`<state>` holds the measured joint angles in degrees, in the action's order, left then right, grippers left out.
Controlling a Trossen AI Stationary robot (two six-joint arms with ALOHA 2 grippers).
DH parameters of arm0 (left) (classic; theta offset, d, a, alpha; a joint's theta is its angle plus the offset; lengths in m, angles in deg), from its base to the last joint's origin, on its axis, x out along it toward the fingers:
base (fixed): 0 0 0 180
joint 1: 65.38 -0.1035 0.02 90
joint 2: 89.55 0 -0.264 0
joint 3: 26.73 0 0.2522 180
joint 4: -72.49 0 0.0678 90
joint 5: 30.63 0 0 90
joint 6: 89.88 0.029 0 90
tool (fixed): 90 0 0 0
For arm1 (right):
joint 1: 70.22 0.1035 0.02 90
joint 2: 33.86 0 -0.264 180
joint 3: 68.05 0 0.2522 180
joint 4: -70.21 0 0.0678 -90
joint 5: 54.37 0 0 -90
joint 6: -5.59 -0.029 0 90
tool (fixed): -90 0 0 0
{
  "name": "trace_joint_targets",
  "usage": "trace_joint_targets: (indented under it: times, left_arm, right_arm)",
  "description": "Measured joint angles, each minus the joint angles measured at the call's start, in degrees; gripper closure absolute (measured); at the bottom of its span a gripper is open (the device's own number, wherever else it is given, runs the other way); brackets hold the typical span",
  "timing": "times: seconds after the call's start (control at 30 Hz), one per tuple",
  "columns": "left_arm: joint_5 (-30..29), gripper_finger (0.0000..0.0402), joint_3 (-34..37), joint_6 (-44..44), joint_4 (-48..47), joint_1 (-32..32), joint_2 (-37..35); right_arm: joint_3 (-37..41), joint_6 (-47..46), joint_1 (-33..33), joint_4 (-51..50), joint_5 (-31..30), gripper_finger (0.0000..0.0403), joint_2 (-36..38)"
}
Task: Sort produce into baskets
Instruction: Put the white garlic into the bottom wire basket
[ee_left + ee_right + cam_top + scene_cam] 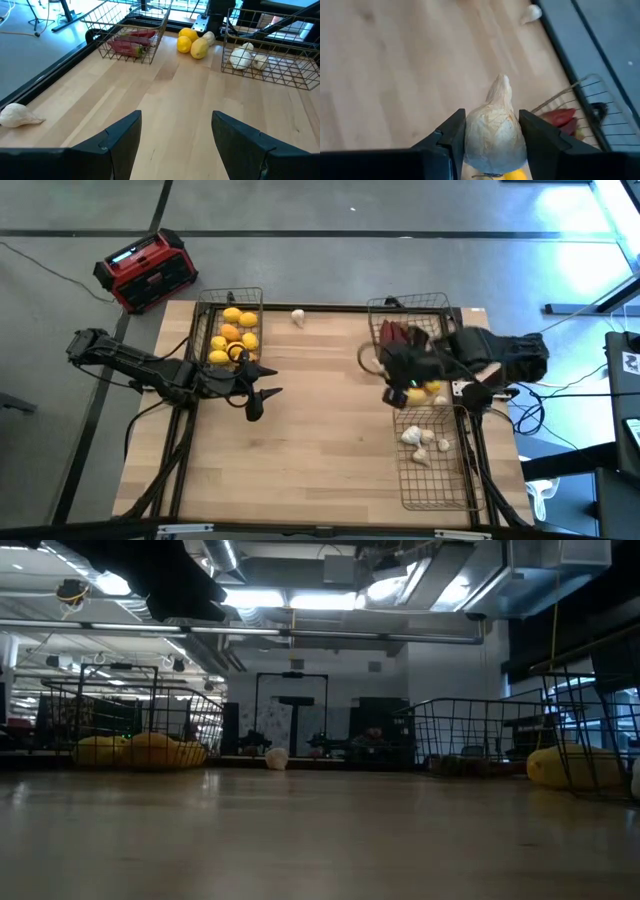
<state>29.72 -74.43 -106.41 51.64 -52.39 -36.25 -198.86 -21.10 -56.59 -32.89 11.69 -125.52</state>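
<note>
My right gripper (492, 122) is shut on a white garlic bulb (492, 135), above the table by the far right wire basket (408, 305) of dark red pieces (560, 116). In the high view the gripper (398, 375) hides the bulb. Loose yellow lemons (427, 390) lie on the table under it. The near right basket (432, 495) has several garlic bulbs (420, 442). The far left basket (205, 330) holds yellow and orange lemons (233, 332). My left gripper (176, 131) stands open beside it, over bare wood. One garlic bulb (298, 317) lies alone near the far edge. My right gripper pinches the garlic bulb by its two round flanks (470, 135) between the two fingers. The fingers slant down from the table's right side. The bulb is lifted clear of the table, and its pointed tip (502, 84) juts out ahead past the fingertips.
A red-and-black box (146, 270) sits on the floor beyond the table's far left corner. The table's middle and near part (310, 450) is bare wood. Cables run off the right edge (520, 415).
</note>
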Motion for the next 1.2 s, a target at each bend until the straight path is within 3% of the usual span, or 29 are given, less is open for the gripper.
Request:
trace_joint_targets:
  times: [0.23,0.5,0.77,1.2]
  left_arm:
    - [0.0,0.0164,0.0,0.0,0.0,0.0,0.0]
    - [0.0,0.0164,0.0,0.0,0.0,0.0,0.0]
    - [0.0,0.0164,0.0,0.0,0.0,0.0,0.0]
    - [0.0,0.0164,0.0,0.3,0.0,0.0,0.0]
  right_arm:
    - [13.1,-13.8,9.7,-0.7,-2.0,0.0249,6.5]
    - [30.5,-36.5,23.1,-0.1,-1.4,0.0249,15.4]
    - [41.9,-51.5,35.5,4.3,2.9,0.0249,17.0]
    - [62.6,-71.5,38.5,12.9,12.2,0.0249,16.9]
